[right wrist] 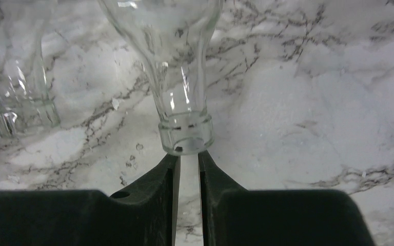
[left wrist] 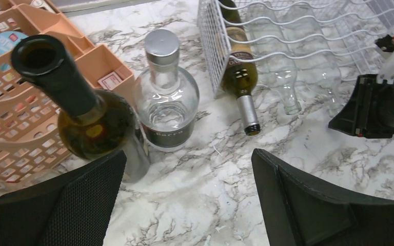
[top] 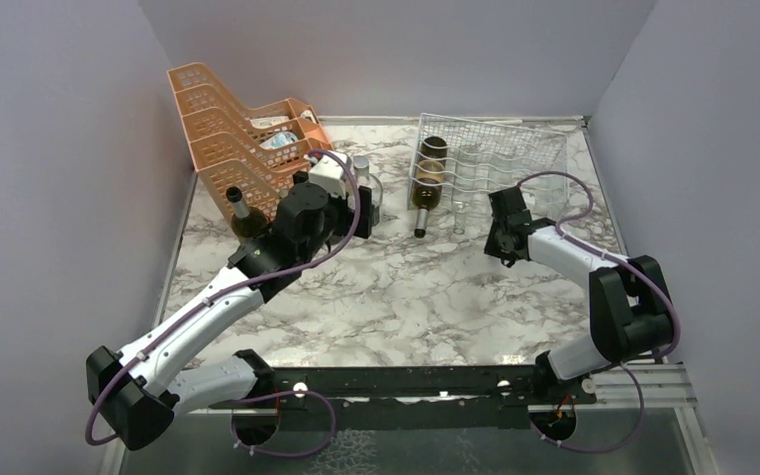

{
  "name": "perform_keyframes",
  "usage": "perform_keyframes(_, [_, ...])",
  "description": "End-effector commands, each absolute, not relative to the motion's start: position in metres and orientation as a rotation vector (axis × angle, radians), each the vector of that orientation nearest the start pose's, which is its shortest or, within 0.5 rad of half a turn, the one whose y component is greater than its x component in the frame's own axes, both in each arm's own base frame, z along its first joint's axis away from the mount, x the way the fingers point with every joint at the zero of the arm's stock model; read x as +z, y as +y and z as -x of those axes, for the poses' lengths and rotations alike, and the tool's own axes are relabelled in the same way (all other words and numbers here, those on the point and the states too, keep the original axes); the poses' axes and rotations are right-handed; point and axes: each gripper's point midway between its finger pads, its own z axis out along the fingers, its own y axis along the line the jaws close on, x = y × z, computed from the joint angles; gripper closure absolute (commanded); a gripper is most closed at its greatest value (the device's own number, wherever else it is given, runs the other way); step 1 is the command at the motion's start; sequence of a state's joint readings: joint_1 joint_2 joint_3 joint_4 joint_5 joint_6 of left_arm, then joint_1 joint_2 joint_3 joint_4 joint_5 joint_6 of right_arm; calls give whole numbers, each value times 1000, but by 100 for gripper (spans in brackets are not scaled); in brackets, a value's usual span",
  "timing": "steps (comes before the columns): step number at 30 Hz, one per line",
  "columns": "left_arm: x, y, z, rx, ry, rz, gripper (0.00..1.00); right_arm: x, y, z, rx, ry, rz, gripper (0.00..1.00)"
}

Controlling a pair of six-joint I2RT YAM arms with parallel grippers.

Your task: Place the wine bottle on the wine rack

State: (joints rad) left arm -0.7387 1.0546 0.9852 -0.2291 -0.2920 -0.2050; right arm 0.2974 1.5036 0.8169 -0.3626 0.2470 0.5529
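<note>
A dark green wine bottle stands upright and uncorked beside the orange trays. My left gripper is wide open above the marble, its left finger just in front of that bottle, holding nothing. The white wire wine rack holds a dark bottle lying down and clear glass bottles. My right gripper is shut, with its tips against the mouth of one clear bottle and nothing between them.
A squat clear bottle with a silver cap stands just ahead of the left gripper. Stacked orange perforated trays fill the back left. Another clear bottle neck lies left of the right gripper.
</note>
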Motion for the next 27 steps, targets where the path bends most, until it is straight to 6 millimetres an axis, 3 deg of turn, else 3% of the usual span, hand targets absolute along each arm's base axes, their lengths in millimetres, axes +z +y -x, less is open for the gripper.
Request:
perform_keyframes(1, [280, -191, -297, -380, 1864, -211, 1, 62, 64, -365, -44, 2355, -383, 79])
perform_keyframes(6, [281, -176, -296, -351, 1861, -172, 1, 66, 67, -381, -43, 2344, -319, 79])
perform_keyframes(10, [282, -164, -295, -318, 1855, -139, 1, 66, 67, -381, -35, 2344, -320, 79])
perform_keyframes(19, [277, -124, -301, -146, 1871, -5, 1, 80, 79, -345, 88, 2412, -308, 56])
perform_keyframes(27, [291, -88, -309, -45, 1843, 157, 4, 112, 94, -325, 251, 2366, -255, 51])
